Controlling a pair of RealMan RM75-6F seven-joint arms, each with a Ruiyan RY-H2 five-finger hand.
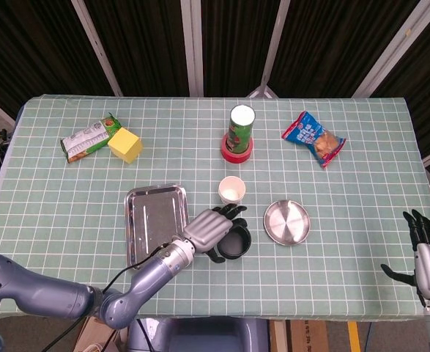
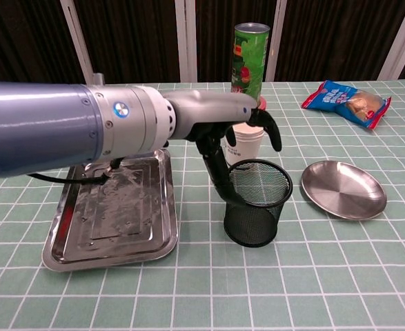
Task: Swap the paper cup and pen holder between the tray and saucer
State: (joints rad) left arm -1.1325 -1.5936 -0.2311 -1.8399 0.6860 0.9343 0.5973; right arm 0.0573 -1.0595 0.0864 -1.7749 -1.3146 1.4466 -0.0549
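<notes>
Looking across a green checked tablecloth (image 1: 68,198) with dark slatted panels behind. Standing upright on the bare cloth between the tray (image 1: 154,220) and the saucer (image 1: 286,221), touching neither: the black mesh pen holder (image 2: 256,202). Hovering over its rim, the left hand (image 2: 238,131), one dark finger running down the near wall, the rest arched above the opening; looking more released than clenched, though impossible to tell for certain whether that finger is pressing the mesh. Waiting just behind, also on the cloth, the paper cup (image 1: 231,191). Idling at the table's far right edge, the right hand (image 1: 424,249), fingers spread, grasping nothing. Judging the holder as light, stiff wire, hollow and easy to tip, so probably best pinched across the rim or hooked from inside. Judging the cup as lighter again and crushable, wanting a gentle wrap round the upper wall.
</notes>
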